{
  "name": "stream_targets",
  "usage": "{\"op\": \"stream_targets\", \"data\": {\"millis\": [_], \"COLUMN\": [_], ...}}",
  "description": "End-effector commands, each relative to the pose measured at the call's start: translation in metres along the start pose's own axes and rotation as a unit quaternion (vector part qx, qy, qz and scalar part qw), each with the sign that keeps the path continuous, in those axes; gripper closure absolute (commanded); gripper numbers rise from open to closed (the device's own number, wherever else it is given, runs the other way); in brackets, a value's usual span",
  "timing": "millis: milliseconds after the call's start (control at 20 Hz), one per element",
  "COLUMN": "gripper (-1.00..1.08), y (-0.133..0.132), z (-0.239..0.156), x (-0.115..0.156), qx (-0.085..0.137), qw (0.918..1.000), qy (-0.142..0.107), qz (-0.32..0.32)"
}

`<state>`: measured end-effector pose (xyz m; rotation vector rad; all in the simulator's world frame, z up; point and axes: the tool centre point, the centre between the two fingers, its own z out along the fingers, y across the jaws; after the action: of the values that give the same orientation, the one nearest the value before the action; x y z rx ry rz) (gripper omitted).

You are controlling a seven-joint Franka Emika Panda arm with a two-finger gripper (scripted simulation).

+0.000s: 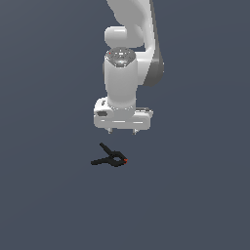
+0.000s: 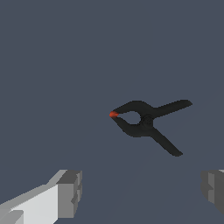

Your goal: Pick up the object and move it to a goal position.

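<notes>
The exterior view stands off, facing the arm head-on; the wrist view looks down close — both share the clamp point(image 1: 111, 157) point(image 2: 146, 122) on the table point(image 1: 195, 195) point(image 2: 52, 65).

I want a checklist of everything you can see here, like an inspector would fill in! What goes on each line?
Surface: plain dark grey-blue floor, flat, no marks or edges seen.
Job's things: small black spring clamp lying flat on the floor, two thin handles splayed apart, red-orange tip pointing to the exterior view's right. No goal marker seen.
Clutter: nothing seen.
Grippers: end effector open, hanging above the clamp and not touching it; its fingers stand wide apart with nothing between them.
Cables: nothing seen.
Surroundings: only the white arm reaching down from the top of the exterior view; nothing else seen.
</notes>
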<state>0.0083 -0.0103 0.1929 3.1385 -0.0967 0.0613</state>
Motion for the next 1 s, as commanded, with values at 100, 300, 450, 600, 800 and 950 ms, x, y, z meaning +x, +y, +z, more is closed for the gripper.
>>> {"op": "stream_targets", "data": {"millis": [100, 300, 450, 600, 800, 950], "gripper": [-0.92, -0.92, -0.92, -0.92, -0.92, -0.92], "y": [0.002, 0.004, 0.006, 0.009, 0.014, 0.017], "z": [0.003, 0.008, 0.013, 0.019, 0.028, 0.036], "x": [0.001, 0.003, 0.004, 0.006, 0.009, 0.011], "qx": [-0.001, -0.002, -0.004, -0.005, -0.006, -0.006], "qw": [0.9998, 0.9990, 0.9974, 0.9944, 0.9876, 0.9806], "qy": [-0.001, -0.002, -0.003, -0.005, -0.007, -0.009], "qz": [-0.018, -0.045, -0.072, -0.105, -0.157, -0.196]}}
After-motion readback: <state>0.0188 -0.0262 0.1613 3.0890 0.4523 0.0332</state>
